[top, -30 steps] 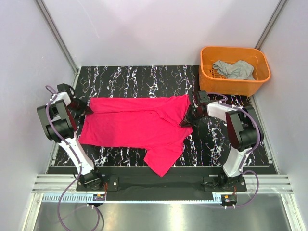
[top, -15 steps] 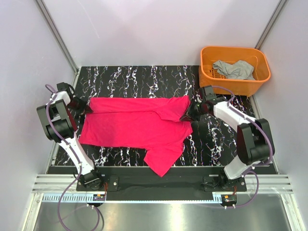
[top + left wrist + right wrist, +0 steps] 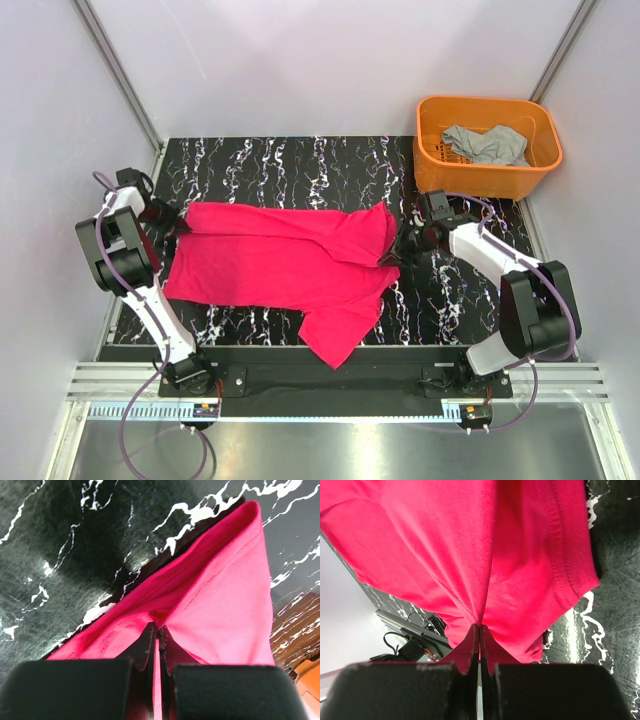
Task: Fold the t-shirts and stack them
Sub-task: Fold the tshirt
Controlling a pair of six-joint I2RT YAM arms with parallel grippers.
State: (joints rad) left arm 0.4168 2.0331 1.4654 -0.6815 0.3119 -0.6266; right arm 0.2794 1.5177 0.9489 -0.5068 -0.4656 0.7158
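The magenta-red t-shirt (image 3: 285, 260) lies spread across the black marbled table (image 3: 300, 160), one sleeve hanging toward the near edge. My left gripper (image 3: 180, 225) is shut on the shirt's far-left corner; its wrist view shows the red fabric (image 3: 210, 595) pinched between the fingertips (image 3: 148, 639). At the shirt's right edge my right gripper (image 3: 398, 246) is shut on a fold of the same red cloth (image 3: 485, 555), which bunches at the fingertips (image 3: 488, 640). The light grey t-shirt (image 3: 487, 144) lies crumpled in the orange basket (image 3: 432, 165).
The orange basket stands at the table's back right corner, close behind my right arm (image 3: 500, 265). Grey walls enclose the table on the left, right and back. The arm bases sit on a black rail (image 3: 330, 380) along the near edge.
My right gripper has shut on the shirt's right edge, and the right arm has swung outward to the right. The shirt's right end is now raised and bunched. The left gripper holds still.
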